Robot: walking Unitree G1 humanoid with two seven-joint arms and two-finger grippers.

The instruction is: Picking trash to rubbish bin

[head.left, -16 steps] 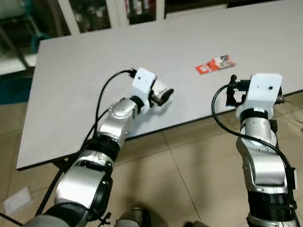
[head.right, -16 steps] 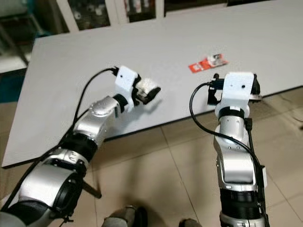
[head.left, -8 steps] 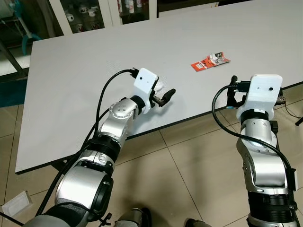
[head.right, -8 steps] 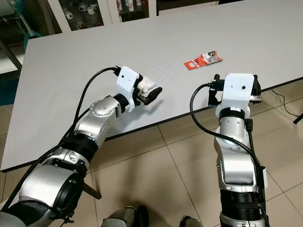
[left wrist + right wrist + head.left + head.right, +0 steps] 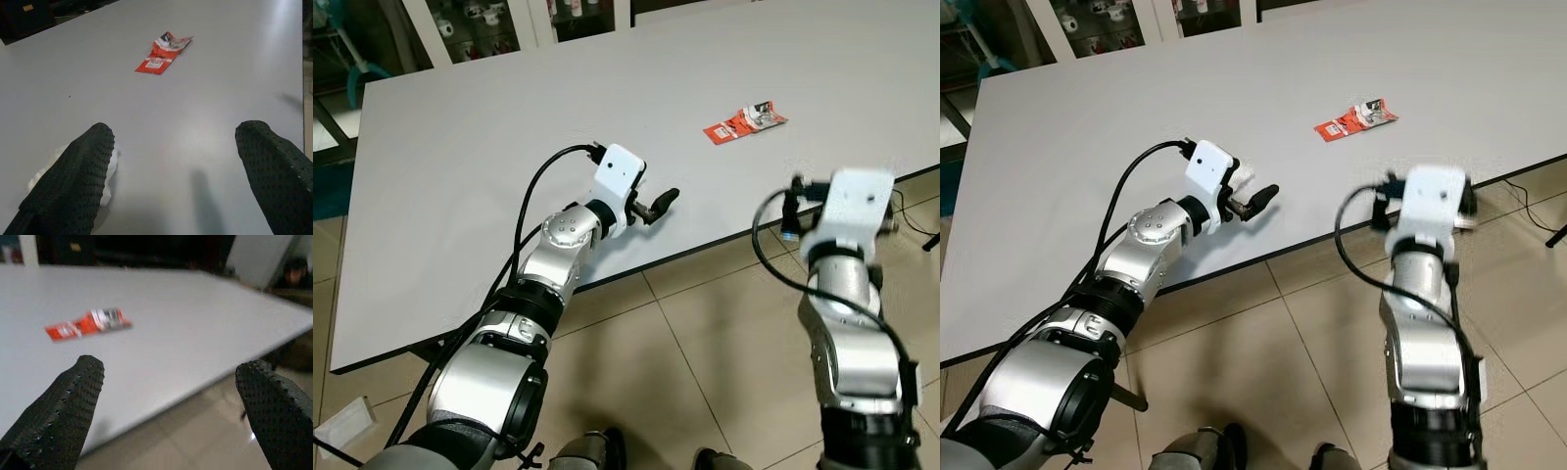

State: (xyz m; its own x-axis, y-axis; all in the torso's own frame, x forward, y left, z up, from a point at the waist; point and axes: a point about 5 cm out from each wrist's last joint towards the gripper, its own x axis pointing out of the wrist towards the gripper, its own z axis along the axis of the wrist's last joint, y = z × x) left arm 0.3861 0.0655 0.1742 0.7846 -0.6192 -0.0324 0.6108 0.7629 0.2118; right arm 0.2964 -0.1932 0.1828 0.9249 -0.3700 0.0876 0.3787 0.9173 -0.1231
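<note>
1. A flat, crinkled red wrapper (image 5: 744,121) lies on the smooth grey tabletop (image 5: 489,127), well ahead of both pincers.
2. Left pincer (image 5: 181,171), dimpled black fingers apart, hovers beside a half-hidden white crumpled tissue (image 5: 110,169).
3. Right pincer (image 5: 171,401) spread wide, off the tabletop's edge; blurred.

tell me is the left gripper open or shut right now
Open. In its wrist view the left gripper shows two black fingers wide apart, with bare table between.

Red and white wrapper (image 5: 744,120), flattened, crumpled silver-white at one end, lying flat on grey table (image 5: 489,147) well in from the edge, white crumpled tissue (image 5: 110,169) behind left finger.
</note>
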